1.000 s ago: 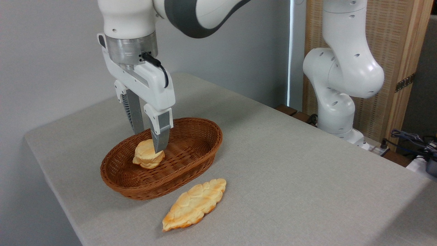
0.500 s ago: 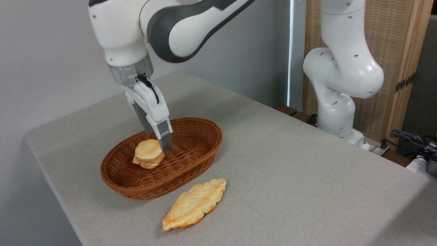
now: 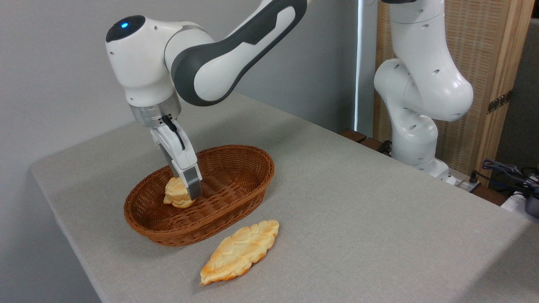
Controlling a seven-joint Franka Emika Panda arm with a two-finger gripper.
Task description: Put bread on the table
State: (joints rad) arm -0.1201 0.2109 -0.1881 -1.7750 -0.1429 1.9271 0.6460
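The bread point(image 3: 173, 194), a small pale golden bun, lies in the left half of the brown wicker basket point(image 3: 252, 156). My gripper point(image 3: 187, 191) is down inside the basket at the bun, turned edge-on to the camera. Its near finger point(image 3: 192, 185) stands in front of the bun's right part and hides it. The far finger is partly hidden behind the near one and the bun. The jaws look spread either side of the bun, which still rests on the basket floor. The table point(image 3: 358, 202) is covered in grey-beige cloth.
A long leaf-shaped braided bread point(image 3: 240, 251) lies on the cloth just in front of the basket. The arm's white base point(image 3: 414, 126) stands at the table's far right edge, with cables point(image 3: 509, 170) beyond it. The table's left edge runs close to the basket.
The wrist has turned from showing both fingers to edge-on, and the gripper has sunk lower into the basket around the bun. The bun has stayed in place.
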